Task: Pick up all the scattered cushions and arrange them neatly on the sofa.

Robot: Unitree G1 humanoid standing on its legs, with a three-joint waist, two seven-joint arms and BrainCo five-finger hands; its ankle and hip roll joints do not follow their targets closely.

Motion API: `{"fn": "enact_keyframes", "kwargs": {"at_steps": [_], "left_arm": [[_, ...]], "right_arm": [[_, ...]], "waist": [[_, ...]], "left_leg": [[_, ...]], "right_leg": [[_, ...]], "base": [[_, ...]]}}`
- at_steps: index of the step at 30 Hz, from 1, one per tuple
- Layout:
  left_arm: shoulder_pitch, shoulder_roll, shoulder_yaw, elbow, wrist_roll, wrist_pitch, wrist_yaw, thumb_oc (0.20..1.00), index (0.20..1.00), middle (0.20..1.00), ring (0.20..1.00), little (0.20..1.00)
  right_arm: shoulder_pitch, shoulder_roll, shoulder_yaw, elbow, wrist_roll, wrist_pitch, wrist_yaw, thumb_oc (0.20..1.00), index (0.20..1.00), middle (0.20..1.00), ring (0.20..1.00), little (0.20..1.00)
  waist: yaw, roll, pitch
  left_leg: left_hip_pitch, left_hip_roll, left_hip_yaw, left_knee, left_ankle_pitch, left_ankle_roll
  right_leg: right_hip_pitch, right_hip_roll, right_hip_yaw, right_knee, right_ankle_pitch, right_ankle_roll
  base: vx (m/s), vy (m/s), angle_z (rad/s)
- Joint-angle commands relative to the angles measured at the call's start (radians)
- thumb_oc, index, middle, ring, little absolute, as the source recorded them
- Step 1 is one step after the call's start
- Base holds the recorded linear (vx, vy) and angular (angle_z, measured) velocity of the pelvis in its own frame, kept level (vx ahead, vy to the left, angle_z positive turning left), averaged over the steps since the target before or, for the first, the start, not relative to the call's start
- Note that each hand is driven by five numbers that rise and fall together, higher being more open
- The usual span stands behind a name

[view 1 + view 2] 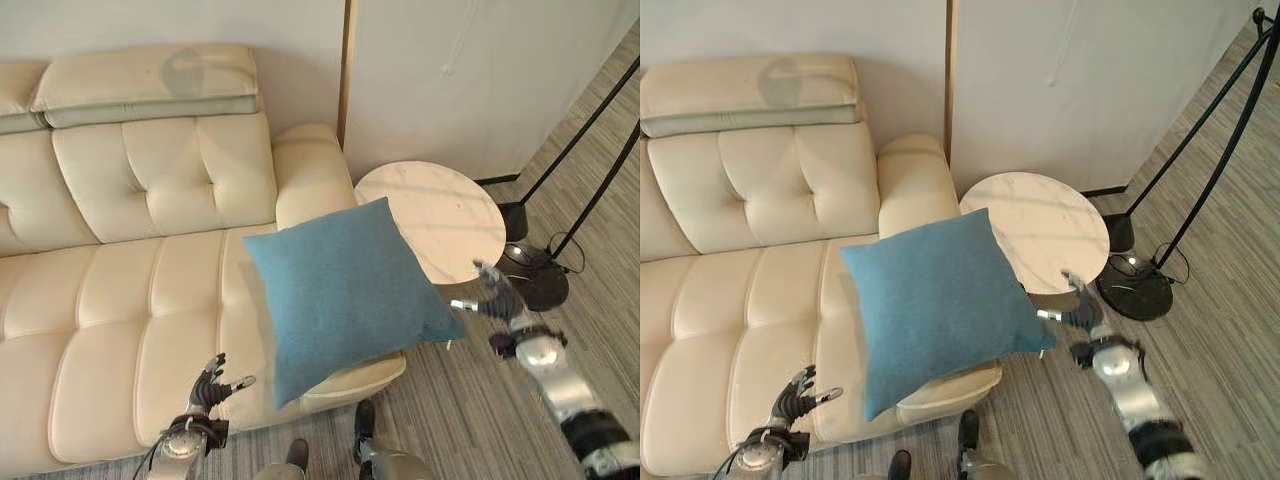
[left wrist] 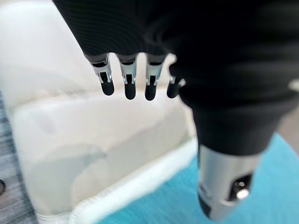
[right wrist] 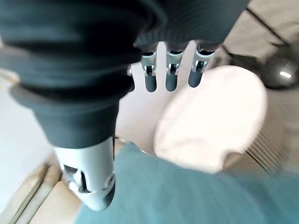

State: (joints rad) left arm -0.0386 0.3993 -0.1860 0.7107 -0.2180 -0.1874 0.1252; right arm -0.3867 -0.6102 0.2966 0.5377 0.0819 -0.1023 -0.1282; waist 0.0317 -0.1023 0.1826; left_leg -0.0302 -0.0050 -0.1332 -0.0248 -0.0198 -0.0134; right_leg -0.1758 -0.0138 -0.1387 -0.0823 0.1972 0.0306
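You are looking at one blue cushion [image 1: 345,295] hanging over the right end of the cream sofa [image 1: 120,290], tilted on a corner and overhanging the front edge of the seat, so it is not lying settled on the sofa yet. Neither hand is holding it. Your right hand [image 1: 490,298] is reaching out beside the cushion's right corner with its fingers spread, close to the cloth but closing on nothing; from the right wrist view the fingers are pointing straight past the cushion toward the round side table [image 1: 432,215]. Your left hand [image 1: 212,383] is hovering low at the front of the seat, fingers loosely open and empty, near the cushion's lower corner. The cushion may be in mid-air, though the views are not making clear whether its underside is touching the seat. Judging from this, the cushion is about to be grasped by both hands and is still needing to be squared up against the backrest. No other cushions are appearing on the striped floor [image 1: 470,420].
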Motion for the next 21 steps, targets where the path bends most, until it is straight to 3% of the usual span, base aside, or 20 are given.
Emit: {"fn": "enact_keyframes", "kwargs": {"at_steps": [1, 2, 9, 13, 14, 15, 16, 17, 21], "left_arm": [[-0.063, 0.048, -0.016, -0.012, -0.043, -0.051, 0.036, 1.000, 1.000, 1.000, 1.000, 1.000], [-0.136, 0.032, -0.049, 0.027, -0.080, -0.053, 0.050, 1.000, 1.000, 1.000, 1.000, 1.000], [-0.313, -0.001, -0.130, 0.099, -0.139, -0.057, 0.078, 1.000, 1.000, 1.000, 1.000, 1.000], [-0.560, -0.122, -0.253, 0.173, -0.191, -0.053, 0.134, 1.000, 1.000, 1.000, 1.000, 1.000], [-0.587, -0.143, -0.265, 0.175, -0.201, -0.055, 0.138, 1.000, 1.000, 1.000, 1.000, 1.000], [-0.610, -0.161, -0.282, 0.155, -0.212, -0.061, 0.146, 1.000, 1.000, 1.000, 1.000, 1.000], [-0.623, -0.175, -0.293, 0.129, -0.218, -0.069, 0.151, 0.787, 0.787, 0.787, 0.787, 0.787], [-0.629, -0.183, -0.302, 0.090, -0.228, -0.078, 0.155, 0.200, 0.200, 0.200, 0.200, 0.200], [-0.602, -0.187, -0.298, -0.057, -0.247, -0.111, 0.169, 0.200, 0.200, 0.200, 0.200, 0.200]], "right_arm": [[-0.043, 0.023, 0.039, 0.031, 0.042, -0.022, -0.014, 1.000, 1.000, 1.000, 1.000, 1.000], [-0.146, 0.060, 0.094, 0.140, 0.067, -0.008, -0.019, 1.000, 1.000, 1.000, 1.000, 1.000], [-0.359, 0.139, 0.186, 0.353, 0.080, 0.017, -0.042, 1.000, 1.000, 1.000, 1.000, 1.000], [-0.452, 0.298, 0.255, 0.396, 0.164, 0.016, -0.063, 1.000, 1.000, 1.000, 1.000, 1.000], [-0.455, 0.316, 0.265, 0.380, 0.181, 0.011, -0.064, 0.570, 0.570, 0.570, 0.570, 0.570], [-0.452, 0.337, 0.277, 0.355, 0.202, 0.003, -0.063, 0.307, 0.307, 0.307, 0.307, 0.307], [-0.441, 0.345, 0.293, 0.322, 0.217, -0.007, -0.063, 0.200, 0.200, 0.200, 0.200, 0.200], [-0.426, 0.352, 0.307, 0.267, 0.224, -0.015, -0.059, 0.200, 0.200, 0.200, 0.200, 0.200], [-0.335, 0.358, 0.322, 0.089, 0.244, -0.048, -0.036, 0.200, 0.200, 0.200, 0.200, 0.200]], "waist": [[0.022, -0.012, 0.008], [0.026, -0.011, 0.023], [0.033, -0.001, 0.061], [0.031, 0.016, 0.109], [0.026, 0.018, 0.110], [0.024, 0.020, 0.116], [0.018, 0.020, 0.116], [0.014, 0.020, 0.117], [-0.007, 0.018, 0.108]], "left_leg": [[-0.036, -0.023, 0.030, 0.007, -0.019, -0.025], [-0.063, -0.013, 0.017, -0.005, 0.001, -0.036], [-0.120, -0.005, 0.001, -0.025, 0.041, -0.053], [-0.156, 0.000, -0.020, -0.042, 0.078, -0.070], [-0.164, -0.001, -0.025, -0.044, 0.083, -0.070], [-0.161, 0.001, -0.026, -0.046, 0.082, -0.072], [-0.167, -0.001, -0.029, -0.048, 0.086, -0.073], [-0.165, 0.000, -0.029, -0.050, 0.086, -0.074], [-0.152, 0.000, -0.014, -0.050, 0.074, -0.070]], "right_leg": [[0.017, -0.059, 0.012, 0.108, -0.177, 0.089], [-0.005, -0.053, -0.001, 0.106, -0.177, 0.082], [-0.064, -0.042, -0.012, 0.117, -0.177, 0.074], [-0.098, -0.039, -0.029, 0.131, -0.182, 0.072], [-0.104, -0.042, -0.034, 0.131, -0.181, 0.072], [-0.103, -0.041, -0.033, 0.133, -0.184, 0.072], [-0.106, -0.043, -0.035, 0.131, -0.183, 0.074], [-0.105, -0.043, -0.034, 0.131, -0.184, 0.074], [-0.094, -0.042, -0.020, 0.126, -0.184, 0.076]], "base": [[-0.04, -0.151, 0.42], [-0.03, -0.138, 0.29], [-0.04, -0.061, 0.15], [-0.04, -0.055, 0.11], [-0.01, -0.037, 0.15], [-0.01, -0.020, 0.13], [-0.01, -0.017, 0.05], [0.00, 0.000, 0.00], [0.00, 0.012, -0.02]]}}
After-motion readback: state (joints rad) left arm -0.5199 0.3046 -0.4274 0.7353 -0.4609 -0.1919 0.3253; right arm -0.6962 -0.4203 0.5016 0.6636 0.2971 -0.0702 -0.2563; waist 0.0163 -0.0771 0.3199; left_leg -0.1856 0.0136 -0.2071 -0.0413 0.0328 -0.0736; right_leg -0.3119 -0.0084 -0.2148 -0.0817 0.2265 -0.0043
